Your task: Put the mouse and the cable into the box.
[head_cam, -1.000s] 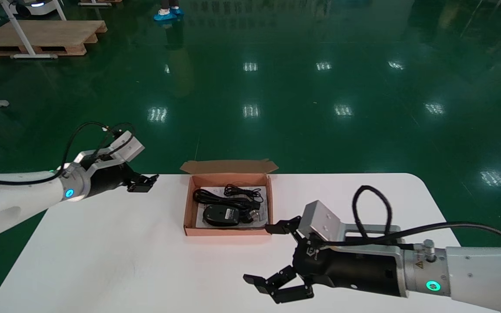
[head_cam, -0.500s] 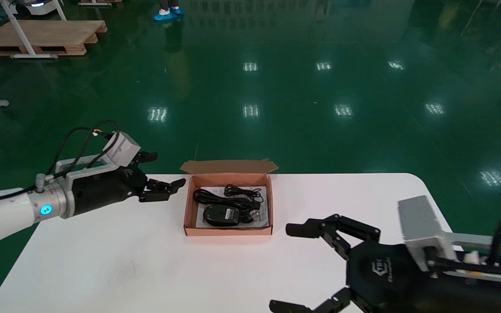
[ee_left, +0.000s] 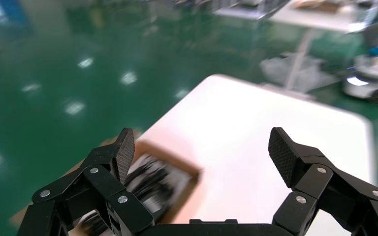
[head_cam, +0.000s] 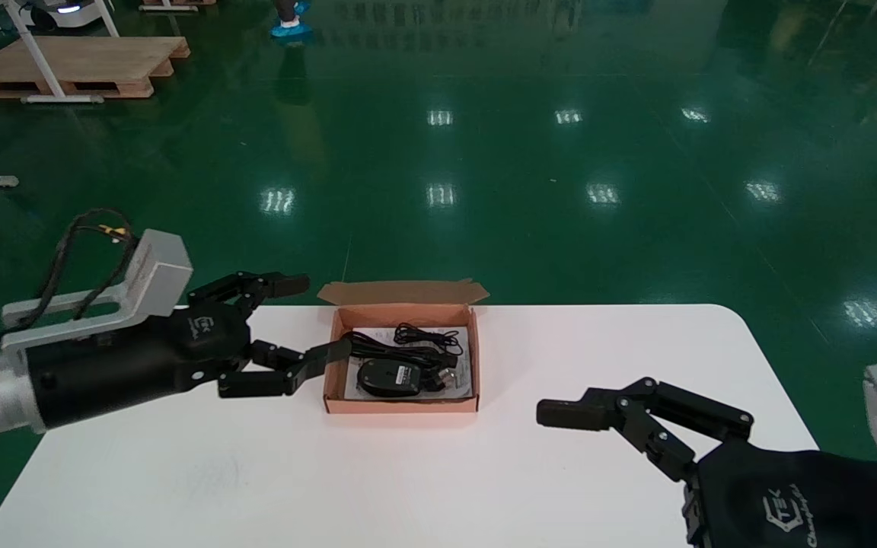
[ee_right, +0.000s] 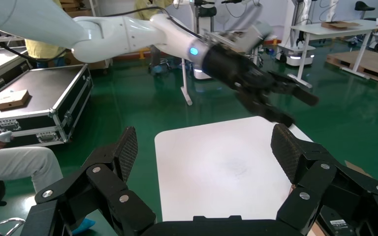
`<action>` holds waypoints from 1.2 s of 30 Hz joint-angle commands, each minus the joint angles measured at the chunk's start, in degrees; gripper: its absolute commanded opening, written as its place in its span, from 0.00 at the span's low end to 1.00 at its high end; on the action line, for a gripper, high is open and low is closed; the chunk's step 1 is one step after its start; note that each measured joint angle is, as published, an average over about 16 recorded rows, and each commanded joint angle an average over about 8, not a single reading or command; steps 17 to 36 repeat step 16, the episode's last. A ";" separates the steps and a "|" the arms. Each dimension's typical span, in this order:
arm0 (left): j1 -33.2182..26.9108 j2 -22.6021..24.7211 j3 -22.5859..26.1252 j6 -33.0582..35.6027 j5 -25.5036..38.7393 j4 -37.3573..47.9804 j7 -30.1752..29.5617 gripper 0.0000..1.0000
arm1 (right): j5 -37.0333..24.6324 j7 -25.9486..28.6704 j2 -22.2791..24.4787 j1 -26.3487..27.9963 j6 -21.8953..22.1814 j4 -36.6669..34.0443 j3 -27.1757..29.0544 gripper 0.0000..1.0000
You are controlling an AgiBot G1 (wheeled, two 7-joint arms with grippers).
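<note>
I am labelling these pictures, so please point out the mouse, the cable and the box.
mouse (head_cam: pixel 387 376): head view, middle of its black body.
cable (head_cam: pixel 377 347): head view, the black bundle behind the mouse.
box (head_cam: pixel 400 406): head view, its front cardboard wall.

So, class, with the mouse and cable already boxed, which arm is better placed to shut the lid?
Likely the left. The left gripper is open right beside the box, close to its raised lid. The right gripper, also open, sits farther off over the table.
</note>
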 commanded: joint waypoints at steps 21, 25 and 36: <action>9.70 -9.93 -7.78 17.28 -14.04 -18.58 -4.42 1.00 | 0.04 -0.04 0.02 0.02 0.02 -0.01 -0.07 1.00; 9.70 -9.93 -7.78 17.28 -14.04 -18.58 -4.42 1.00 | 0.04 -0.04 0.02 0.02 0.02 -0.01 -0.07 1.00; 9.70 -9.93 -7.78 17.28 -14.04 -18.58 -4.42 1.00 | 0.04 -0.04 0.02 0.02 0.02 -0.01 -0.07 1.00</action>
